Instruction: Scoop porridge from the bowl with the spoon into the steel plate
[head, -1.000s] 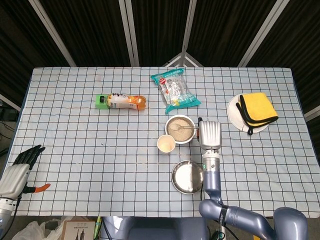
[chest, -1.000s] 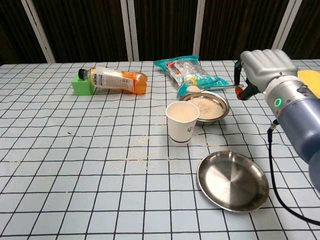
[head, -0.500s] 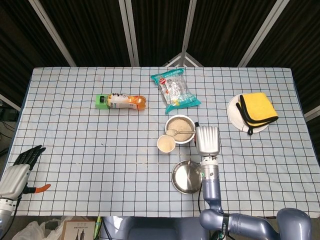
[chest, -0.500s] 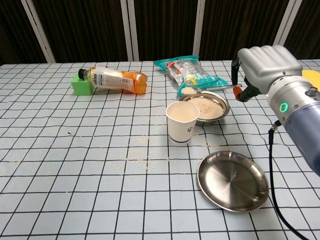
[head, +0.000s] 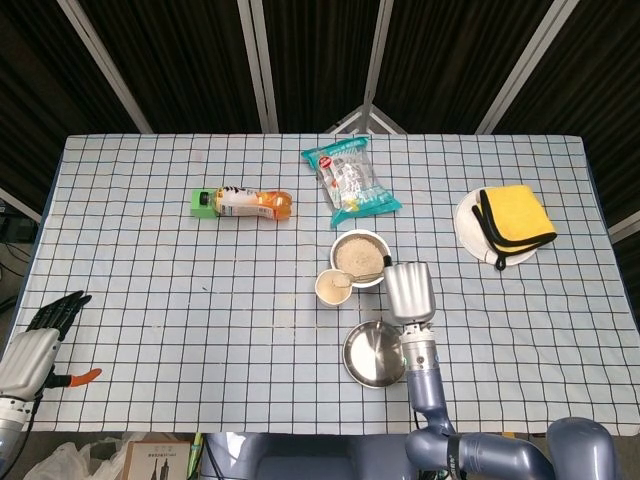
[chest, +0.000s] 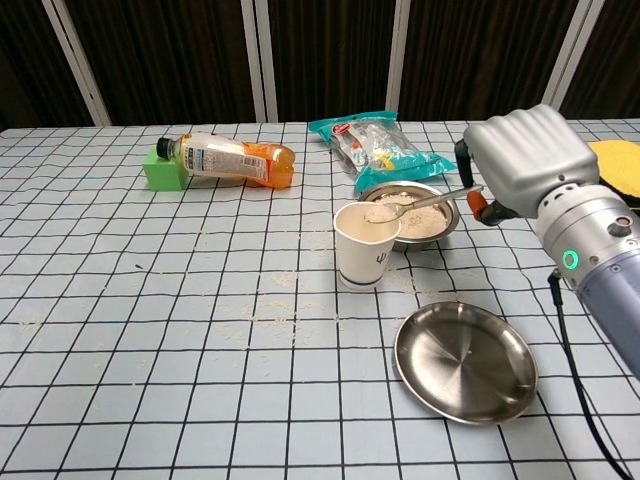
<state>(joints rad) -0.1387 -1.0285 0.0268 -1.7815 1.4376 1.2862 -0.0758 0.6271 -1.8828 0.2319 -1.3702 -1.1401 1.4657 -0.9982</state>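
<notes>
Table (head: 150, 300) under a blue grid-checked cloth, dark slatted wall panels (head: 180, 60) behind, pale upright posts (chest: 262, 60)

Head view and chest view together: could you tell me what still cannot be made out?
- Right hand grip on the spoon: the hand's own back hides it in both views.
- Left arm: at the head view's edge, mostly cut off; outside the chest view.
- Paper cup bottom: chest view, the rim hides it.

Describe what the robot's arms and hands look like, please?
The right hand is silver-grey metal with an orange thumb tip, on a blue-grey arm bearing a green light and a black cable. The left hand has a silver back, black fingers and an orange tip.
</notes>
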